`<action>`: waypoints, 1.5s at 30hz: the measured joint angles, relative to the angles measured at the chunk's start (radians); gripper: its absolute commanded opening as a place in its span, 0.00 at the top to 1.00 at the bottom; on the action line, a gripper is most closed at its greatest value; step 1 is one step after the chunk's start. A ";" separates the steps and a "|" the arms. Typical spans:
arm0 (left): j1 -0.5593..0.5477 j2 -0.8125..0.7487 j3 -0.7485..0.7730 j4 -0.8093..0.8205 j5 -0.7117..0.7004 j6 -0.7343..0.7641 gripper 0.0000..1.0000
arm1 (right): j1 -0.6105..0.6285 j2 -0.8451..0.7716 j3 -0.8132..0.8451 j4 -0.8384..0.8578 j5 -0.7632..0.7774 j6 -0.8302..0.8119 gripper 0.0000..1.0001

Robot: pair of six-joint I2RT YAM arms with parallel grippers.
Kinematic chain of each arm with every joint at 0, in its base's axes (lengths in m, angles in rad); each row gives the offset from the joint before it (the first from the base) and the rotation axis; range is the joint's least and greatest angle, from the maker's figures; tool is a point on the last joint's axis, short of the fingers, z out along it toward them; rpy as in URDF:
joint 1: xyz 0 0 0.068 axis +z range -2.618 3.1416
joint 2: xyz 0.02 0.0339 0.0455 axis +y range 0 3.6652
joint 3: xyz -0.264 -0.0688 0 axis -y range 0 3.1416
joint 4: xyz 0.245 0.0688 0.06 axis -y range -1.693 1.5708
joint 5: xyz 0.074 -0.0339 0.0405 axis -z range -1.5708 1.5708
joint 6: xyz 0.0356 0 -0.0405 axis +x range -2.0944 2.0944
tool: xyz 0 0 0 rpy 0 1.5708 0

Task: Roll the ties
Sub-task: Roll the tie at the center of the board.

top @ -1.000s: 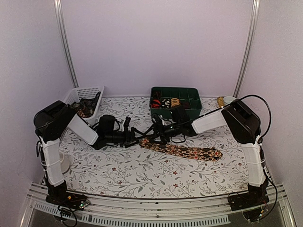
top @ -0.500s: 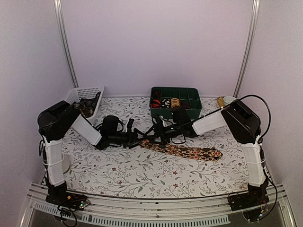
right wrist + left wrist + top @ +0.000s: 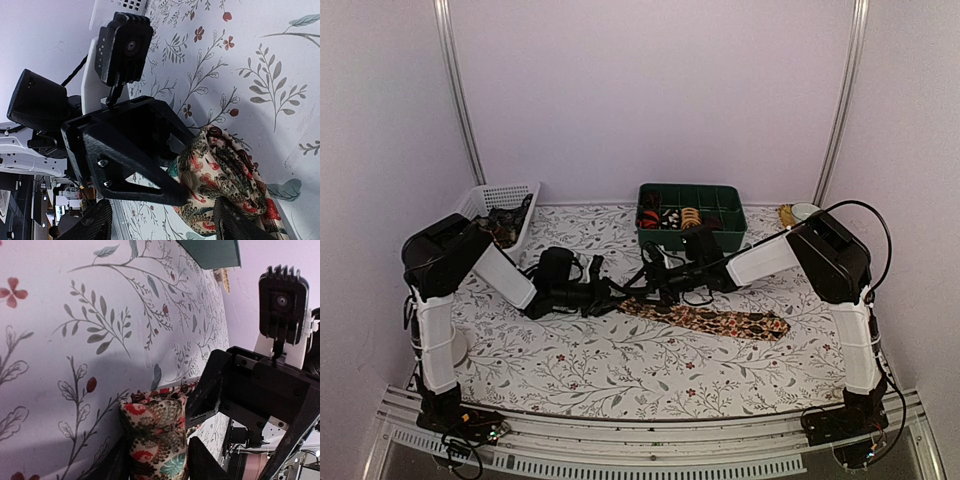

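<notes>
Top external: tie [image 3: 720,322] laid flat right of frame centre, left end bunched at centre between left claw [image 3: 616,293] and right claw [image 3: 648,287]. Left wrist: left claw closing on bunched end at bottom centre. Right wrist: right claw spread wide around it, not pinching.

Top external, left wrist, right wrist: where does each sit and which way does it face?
Top external: high behind the bases, looking down on both arms, the tie, green tray.
Left wrist: low, facing the right gripper; own fingers flank the tie's folded end.
Right wrist: low, facing the left gripper; own fingers below.
Both wrist views share that tie end.
</notes>
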 measured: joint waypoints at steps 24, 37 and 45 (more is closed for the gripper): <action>-0.045 -0.101 0.074 -0.349 -0.183 0.163 0.98 | -0.009 -0.030 -0.006 -0.078 0.001 -0.068 0.21; -0.148 -0.166 0.330 -0.921 -0.666 0.422 0.99 | -0.112 -0.222 -0.202 -0.217 0.015 -0.127 0.21; -0.261 -0.058 0.515 -1.142 -0.960 0.500 0.99 | -0.118 -0.243 -0.287 -0.195 -0.005 -0.118 0.21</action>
